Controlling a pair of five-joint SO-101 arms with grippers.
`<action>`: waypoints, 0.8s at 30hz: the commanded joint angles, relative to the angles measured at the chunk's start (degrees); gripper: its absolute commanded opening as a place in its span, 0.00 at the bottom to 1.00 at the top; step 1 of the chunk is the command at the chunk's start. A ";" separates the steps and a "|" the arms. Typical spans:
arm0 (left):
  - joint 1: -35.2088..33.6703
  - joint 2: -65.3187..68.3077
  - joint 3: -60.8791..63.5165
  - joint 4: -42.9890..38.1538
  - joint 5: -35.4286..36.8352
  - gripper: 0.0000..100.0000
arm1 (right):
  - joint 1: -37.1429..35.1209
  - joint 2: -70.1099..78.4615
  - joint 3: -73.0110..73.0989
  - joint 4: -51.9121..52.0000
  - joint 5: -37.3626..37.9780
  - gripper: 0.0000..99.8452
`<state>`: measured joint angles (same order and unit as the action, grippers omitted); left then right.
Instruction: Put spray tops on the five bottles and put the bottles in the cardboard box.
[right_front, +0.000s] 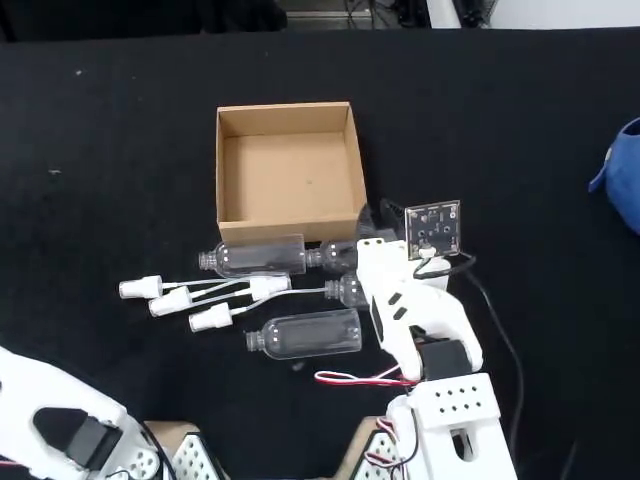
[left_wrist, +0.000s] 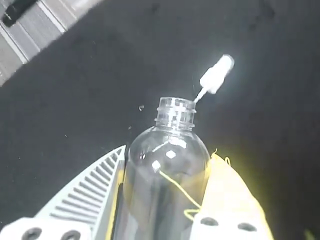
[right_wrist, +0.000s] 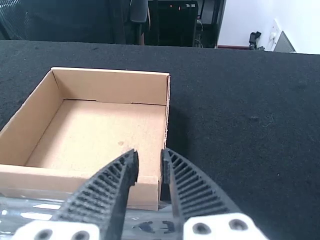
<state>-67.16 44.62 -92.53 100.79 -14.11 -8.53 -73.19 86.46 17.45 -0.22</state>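
Barely started: cardboard box (right_front: 290, 175) mid-surface sits empty, four topless bottles (right_front: 262, 256) and loose spray tops (right_front: 212, 320) lie nearer the front edge, left end effector (left_wrist: 169, 154) grips a fifth bottle (left_wrist: 175, 112), right end effector (right_wrist: 149, 154) barely parted, empty.

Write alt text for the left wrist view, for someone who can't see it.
A clear bottle with no top sits clamped in the left gripper, its open neck pointing away from the camera. Beyond the neck, a white spray top lies on the black table.
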 joint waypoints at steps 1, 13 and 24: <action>0.57 -8.88 -3.03 0.09 3.16 0.03 | -0.70 -1.10 -0.31 -1.85 0.09 0.07; -1.01 -32.09 9.71 0.26 4.13 0.03 | -0.70 -1.10 -0.31 -1.85 0.09 0.07; 6.29 -61.45 56.48 -14.07 5.98 0.03 | -0.62 -1.10 -0.31 -1.76 0.09 0.07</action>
<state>-62.77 -10.42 -47.69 94.29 -10.15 -8.53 -73.19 86.46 17.45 -0.22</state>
